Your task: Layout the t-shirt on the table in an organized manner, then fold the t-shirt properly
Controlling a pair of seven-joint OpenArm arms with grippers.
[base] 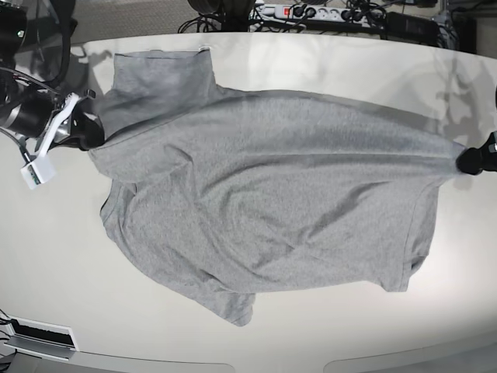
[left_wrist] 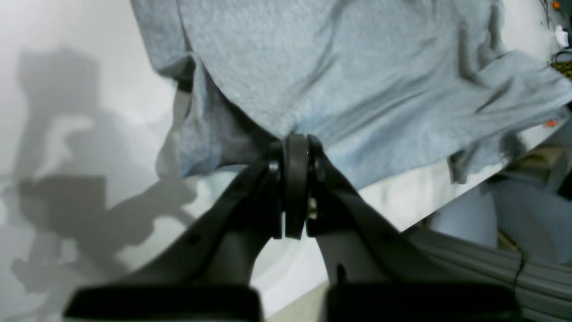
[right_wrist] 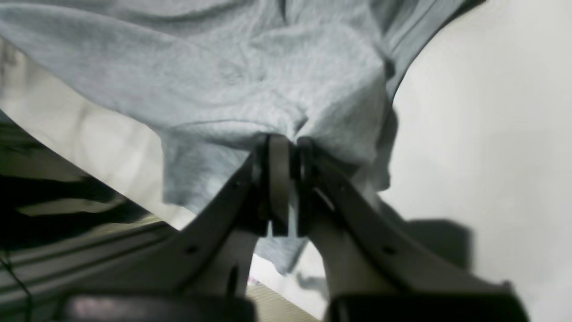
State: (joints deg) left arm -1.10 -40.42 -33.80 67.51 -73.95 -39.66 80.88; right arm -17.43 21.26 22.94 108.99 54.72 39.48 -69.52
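The heather-grey t-shirt (base: 264, 194) hangs stretched sideways above the off-white table (base: 311, 66), plain side up, with wrinkles and a loose corner trailing toward the near edge. On the base view's right, my left gripper (base: 468, 161) is shut on the shirt's edge. The left wrist view shows its pads pinching a bunch of the t-shirt (left_wrist: 357, 67) at the left gripper (left_wrist: 296, 141). At the base view's left, my right gripper (base: 92, 132) is shut on the opposite edge. In the right wrist view the t-shirt (right_wrist: 223, 67) puckers into the shut right gripper (right_wrist: 288, 143).
A power strip and cables (base: 311, 12) run along the far edge of the table. A small white tag (base: 37, 172) hangs from the right arm. The table's edge (left_wrist: 424, 210) lies close behind the left gripper, with grey ribbed material (left_wrist: 491, 268) below it.
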